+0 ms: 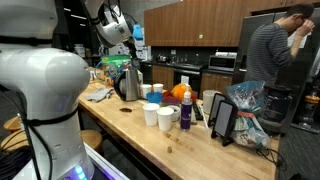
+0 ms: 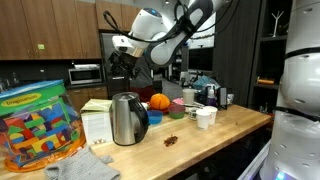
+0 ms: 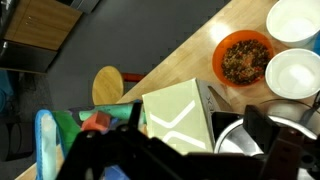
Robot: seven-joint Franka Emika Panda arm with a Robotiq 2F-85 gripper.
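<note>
My gripper (image 2: 122, 48) hangs high above the wooden counter, over a steel kettle (image 2: 125, 118) and a pale green box (image 2: 95, 122). It also shows in an exterior view (image 1: 118, 28), well above the kettle (image 1: 130, 82). In the wrist view my dark fingers (image 3: 185, 152) stand wide apart with nothing between them. Far below them lie the box (image 3: 178, 118) and the kettle's lid (image 3: 240, 140). The gripper is open and empty and touches nothing.
An orange bowl (image 3: 243, 58) and white cups (image 3: 293, 72) stand past the kettle. A clear tub of coloured blocks (image 2: 35, 125) sits at the counter's end. A round wooden stool (image 3: 108, 85) stands beside the counter. A person (image 1: 275, 50) stands at the far end.
</note>
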